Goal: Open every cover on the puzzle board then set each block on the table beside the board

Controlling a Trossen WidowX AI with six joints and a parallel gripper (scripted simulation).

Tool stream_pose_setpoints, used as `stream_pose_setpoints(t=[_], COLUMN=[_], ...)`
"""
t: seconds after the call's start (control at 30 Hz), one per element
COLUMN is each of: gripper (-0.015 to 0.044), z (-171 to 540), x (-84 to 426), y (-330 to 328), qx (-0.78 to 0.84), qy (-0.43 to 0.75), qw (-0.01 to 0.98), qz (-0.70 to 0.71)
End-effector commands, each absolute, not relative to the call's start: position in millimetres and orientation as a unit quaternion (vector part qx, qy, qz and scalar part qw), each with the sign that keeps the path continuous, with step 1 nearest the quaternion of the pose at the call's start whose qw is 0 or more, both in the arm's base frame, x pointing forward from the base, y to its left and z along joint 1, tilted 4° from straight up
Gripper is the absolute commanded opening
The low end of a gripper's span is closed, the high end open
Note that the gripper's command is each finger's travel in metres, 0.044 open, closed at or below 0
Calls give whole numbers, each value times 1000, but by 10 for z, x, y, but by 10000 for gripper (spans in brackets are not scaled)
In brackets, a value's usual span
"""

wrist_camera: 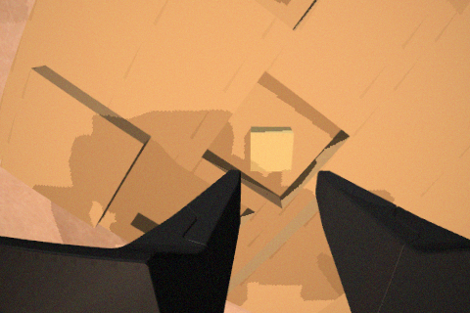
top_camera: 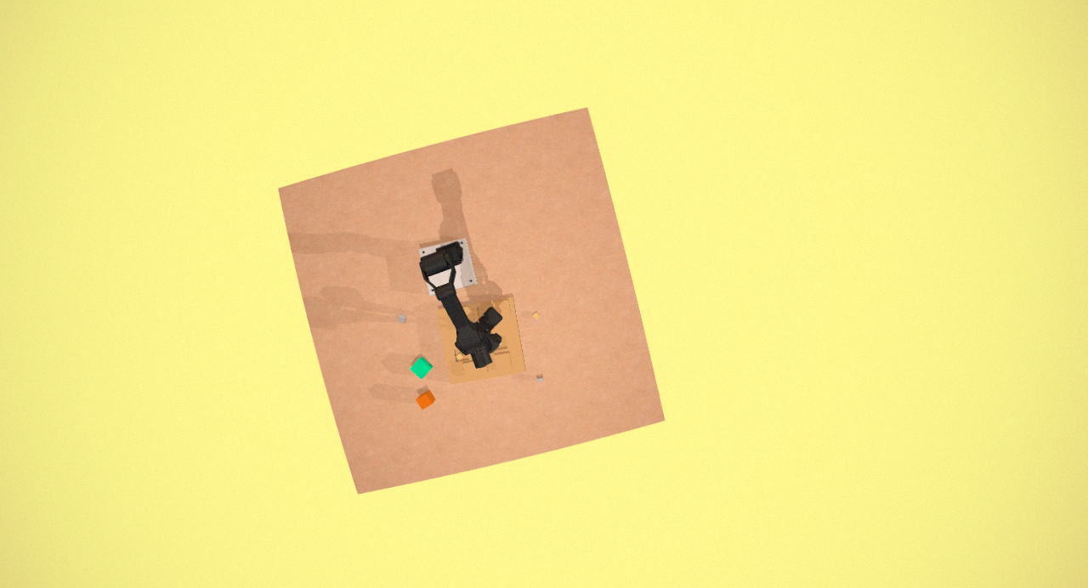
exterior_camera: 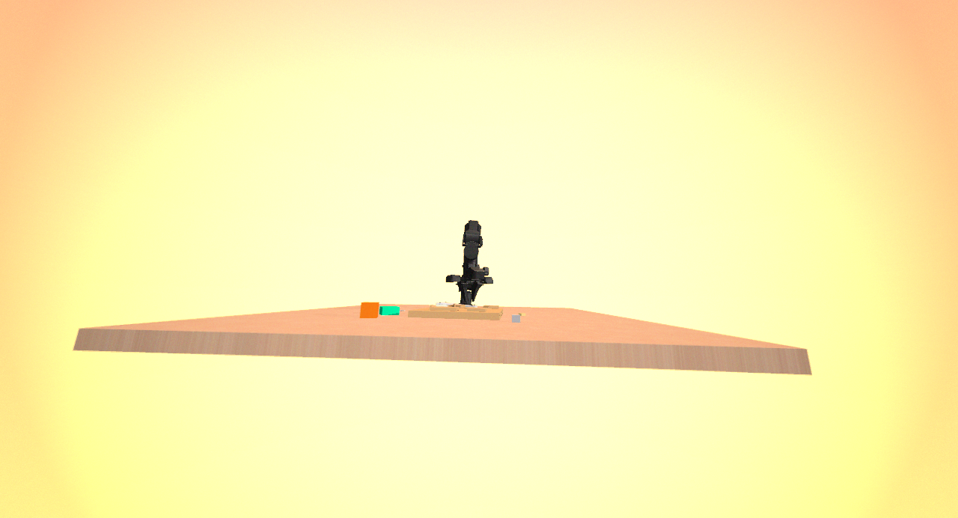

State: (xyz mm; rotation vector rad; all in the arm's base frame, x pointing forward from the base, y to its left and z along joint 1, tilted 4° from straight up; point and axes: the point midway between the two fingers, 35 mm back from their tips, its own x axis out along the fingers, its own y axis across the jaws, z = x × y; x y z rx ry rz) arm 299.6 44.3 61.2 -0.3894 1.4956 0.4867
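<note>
The gripper (top_camera: 480, 350) (exterior_camera: 466, 303) (wrist_camera: 278, 182) hung parted and unladen over the puzzle board (top_camera: 513, 364) (exterior_camera: 453, 314) (wrist_camera: 196, 59), whose edges ran aslant to the view from overhead; a pale yellow square knob (wrist_camera: 271, 151) stood just beyond the fingertips.

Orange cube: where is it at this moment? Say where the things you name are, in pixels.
In the top view, the orange cube (top_camera: 425, 398) (exterior_camera: 369, 310) sits on the table, left of the puzzle board (top_camera: 486, 375) (exterior_camera: 455, 314) near its lower-left corner, just below the green block (top_camera: 421, 368) (exterior_camera: 389, 310).
</note>
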Motion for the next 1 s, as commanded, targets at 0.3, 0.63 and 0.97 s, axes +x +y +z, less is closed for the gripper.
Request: stream_pose_setpoints(t=[0.3,0.63,0.97], gripper=[144,144,144], z=[598,537,439], x=[2990,2992,2993], y=[447,451,457], qx=[-172,-172,-172], qy=[670,670,670], qw=[689,689,689], qz=[217,217,217])
